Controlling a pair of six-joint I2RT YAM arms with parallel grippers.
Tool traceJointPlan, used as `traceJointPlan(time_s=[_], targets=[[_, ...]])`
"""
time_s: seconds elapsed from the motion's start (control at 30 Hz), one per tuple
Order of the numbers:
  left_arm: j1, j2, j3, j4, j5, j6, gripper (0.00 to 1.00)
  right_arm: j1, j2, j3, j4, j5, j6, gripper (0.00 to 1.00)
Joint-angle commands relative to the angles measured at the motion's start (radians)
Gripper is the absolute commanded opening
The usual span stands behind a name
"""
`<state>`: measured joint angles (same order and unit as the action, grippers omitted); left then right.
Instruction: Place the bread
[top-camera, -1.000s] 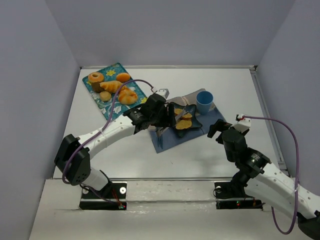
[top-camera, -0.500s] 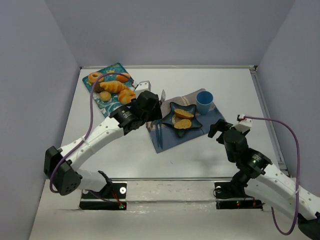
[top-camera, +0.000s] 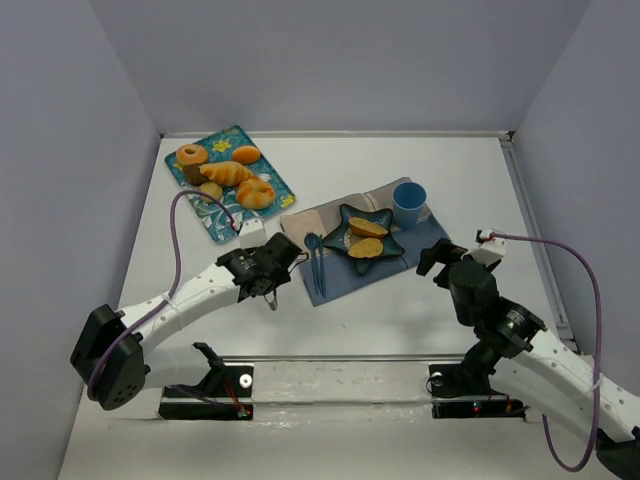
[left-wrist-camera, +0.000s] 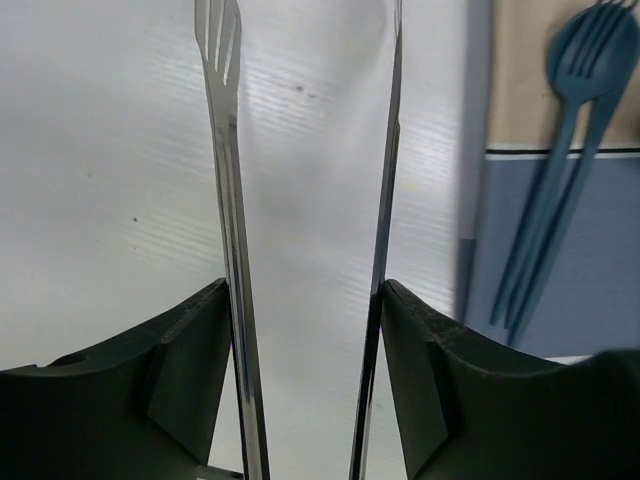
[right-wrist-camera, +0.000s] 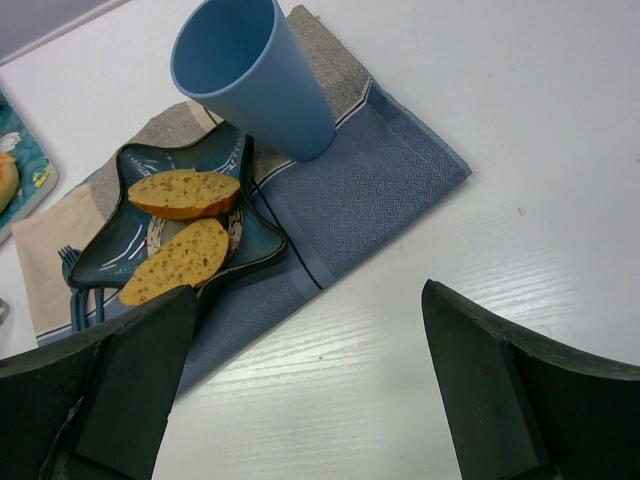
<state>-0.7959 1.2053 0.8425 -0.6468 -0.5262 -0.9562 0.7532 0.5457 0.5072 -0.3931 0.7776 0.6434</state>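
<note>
Two toasted bread slices (top-camera: 367, 238) (right-wrist-camera: 185, 192) lie on a dark blue star-shaped plate (top-camera: 346, 212) (right-wrist-camera: 110, 250) on the blue cloth (top-camera: 340, 277). My left gripper (top-camera: 260, 272) (left-wrist-camera: 305, 290) is part open, holding metal tongs (left-wrist-camera: 228, 150), whose two arms stand apart with nothing between them. It hovers over bare white table just left of the cloth, apart from the plate. My right gripper (top-camera: 432, 258) (right-wrist-camera: 310, 300) is open and holds nothing, over the table right of and nearer than the plate.
A teal tray (top-camera: 277, 182) of pastries sits at the back left. A blue cup (top-camera: 409, 203) (right-wrist-camera: 255, 75) stands on the cloth behind the plate. A blue fork (top-camera: 316, 262) (left-wrist-camera: 560, 150) lies on the cloth's left side. Grey walls close in the table.
My left arm has drawn back from over the plate, leftward and nearer, carrying the tongs. Both slices stay on the plate. The right arm has not moved.
</note>
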Motion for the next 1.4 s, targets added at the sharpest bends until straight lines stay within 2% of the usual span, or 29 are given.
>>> traceJointPlan(time_s=[0.0,0.17,0.33,0.53,0.77,0.9,1.07,1.2,1.37], targets=[[0.015,-0.075,-0.091,0.073,-0.055,-0.092,0.70,0.003,0.014,0.007,0.011,0.012,0.010,1.00],[0.032,-0.069,-0.135,0.116,-0.009,-0.070,0.76,0.003,0.031,0.008,0.011,0.015,0.015,1.00],[0.032,-0.046,-0.141,0.052,0.002,-0.118,0.84,0.003,0.039,0.013,0.011,0.017,0.015,1.00],[0.032,-0.087,-0.105,-0.022,-0.011,-0.157,0.99,0.003,0.042,0.016,0.011,0.011,0.015,1.00],[0.032,-0.156,0.085,-0.091,-0.092,-0.110,0.99,0.003,0.115,0.080,0.014,-0.018,-0.013,1.00],[0.032,-0.193,0.196,-0.103,-0.184,-0.099,0.99,0.003,0.172,0.125,0.014,-0.032,-0.013,1.00],[0.032,-0.243,0.208,0.004,-0.169,-0.041,0.99,0.003,0.223,0.163,0.016,-0.051,-0.011,1.00],[0.032,-0.268,0.198,0.026,-0.169,-0.012,0.99,0.003,0.221,0.175,0.011,-0.040,-0.024,1.00],[0.034,-0.300,0.170,0.013,-0.163,-0.044,0.99,0.003,0.177,0.171,0.020,-0.049,-0.018,1.00]])
